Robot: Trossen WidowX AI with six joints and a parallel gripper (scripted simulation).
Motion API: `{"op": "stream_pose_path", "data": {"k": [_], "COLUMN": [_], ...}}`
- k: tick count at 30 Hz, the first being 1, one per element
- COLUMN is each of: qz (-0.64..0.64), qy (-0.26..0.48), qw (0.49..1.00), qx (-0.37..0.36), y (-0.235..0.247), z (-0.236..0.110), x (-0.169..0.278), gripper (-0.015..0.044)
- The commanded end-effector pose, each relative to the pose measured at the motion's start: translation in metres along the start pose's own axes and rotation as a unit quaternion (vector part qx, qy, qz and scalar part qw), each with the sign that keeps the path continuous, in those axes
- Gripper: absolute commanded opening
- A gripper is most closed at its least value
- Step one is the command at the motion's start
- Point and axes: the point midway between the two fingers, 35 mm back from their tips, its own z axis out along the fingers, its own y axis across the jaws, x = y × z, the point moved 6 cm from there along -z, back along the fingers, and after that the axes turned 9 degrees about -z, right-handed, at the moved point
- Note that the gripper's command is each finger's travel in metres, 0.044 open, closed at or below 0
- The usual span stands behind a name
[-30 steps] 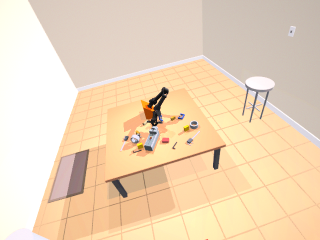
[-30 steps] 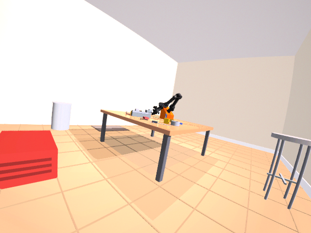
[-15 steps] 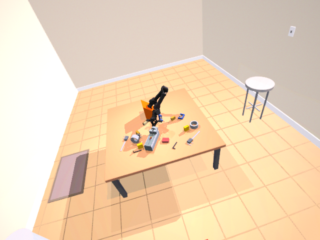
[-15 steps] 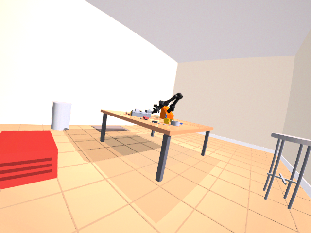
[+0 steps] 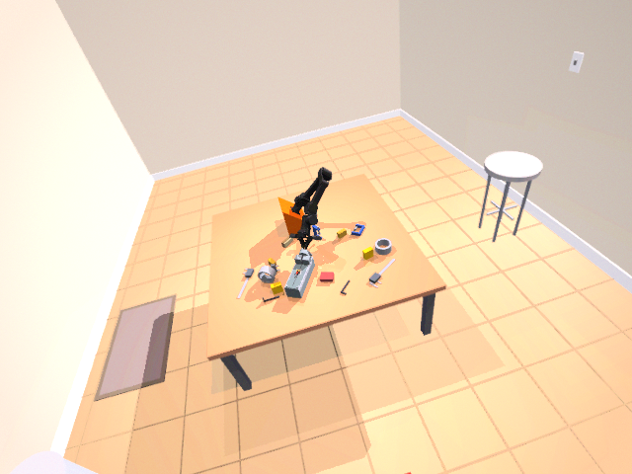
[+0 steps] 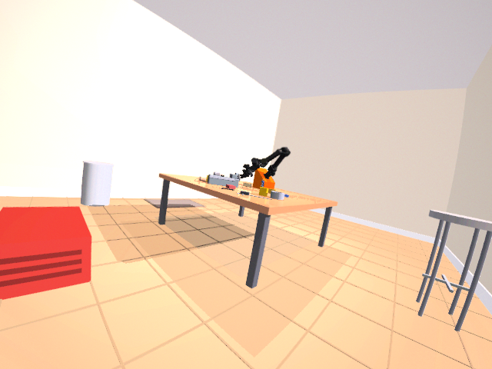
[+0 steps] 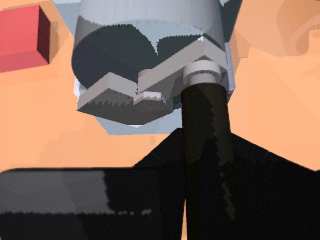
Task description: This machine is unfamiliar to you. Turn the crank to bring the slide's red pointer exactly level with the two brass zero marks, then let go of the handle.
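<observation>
The cranking step is judged to be in hand; the fingers are clenched on the dark handle (image 7: 204,107), which is seen standing upright at the centre right of the wrist view, its pale collar joined to the grey crank arm (image 7: 150,80) that runs toward the left of the frame; the machine (image 5: 299,276) is found at the middle of the desk (image 5: 326,316) in the top view, with its red pointer (image 5: 297,273) on top; whether the pointer is level with the brass marks cannot be told; further turning is probably called for, then a release.
</observation>
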Motion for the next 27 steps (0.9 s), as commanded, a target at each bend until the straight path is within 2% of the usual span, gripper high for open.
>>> {"op": "stream_pose_path", "data": {"k": [1,27], "qz": [-0.002,-0.001], "qy": [-0.006,-0.006], "qw": [1.000,1.000], "qx": [-0.004,-0.004], "y": [0.005,0.017], "z": [-0.005,-0.008], "x": [-0.005,-0.009], "gripper": [0.0000,0.0000]}}
